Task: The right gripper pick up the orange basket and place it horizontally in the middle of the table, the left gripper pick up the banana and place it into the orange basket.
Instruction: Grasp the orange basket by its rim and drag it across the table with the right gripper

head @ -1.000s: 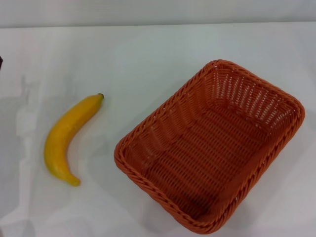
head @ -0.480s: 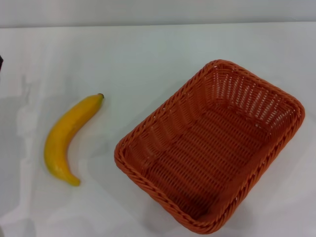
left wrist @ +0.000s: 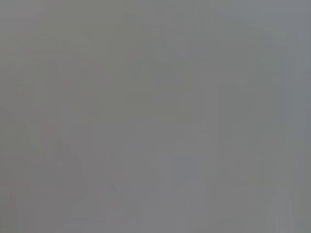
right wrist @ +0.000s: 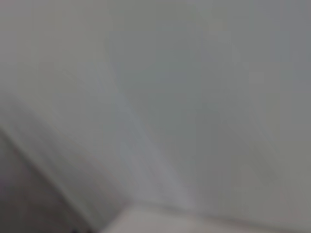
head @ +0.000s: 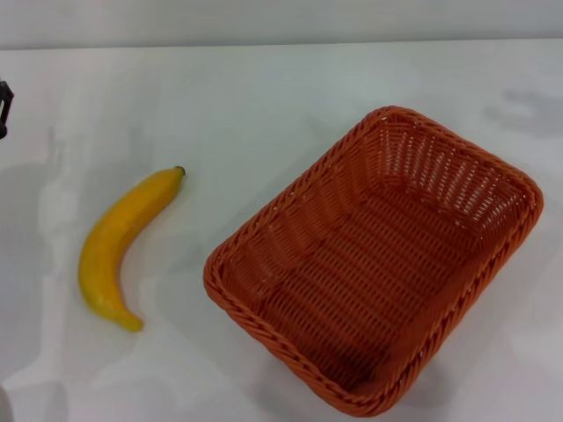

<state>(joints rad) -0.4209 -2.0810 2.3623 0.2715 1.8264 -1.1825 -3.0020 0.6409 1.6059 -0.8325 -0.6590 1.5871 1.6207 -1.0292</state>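
The orange basket [head: 374, 259] rests on the white table [head: 264, 97] right of centre, turned at a slant and with nothing in it. To its left lies the banana [head: 116, 249], curved, its dark tip pointing away from me. A small black part of the left gripper [head: 4, 107] pokes in at the far left edge, well above and left of the banana. The right gripper is out of view; only a faint shadow lies on the table at the upper right. Both wrist views give plain grey blur.
The table's far edge [head: 281, 44] runs across the top of the head view, with a grey wall behind it. Bare tabletop lies between banana and basket and along the far side.
The black part of the left gripper has come further into view at the left edge. A faint shadow has appeared at the upper right. Banana and basket have not moved.
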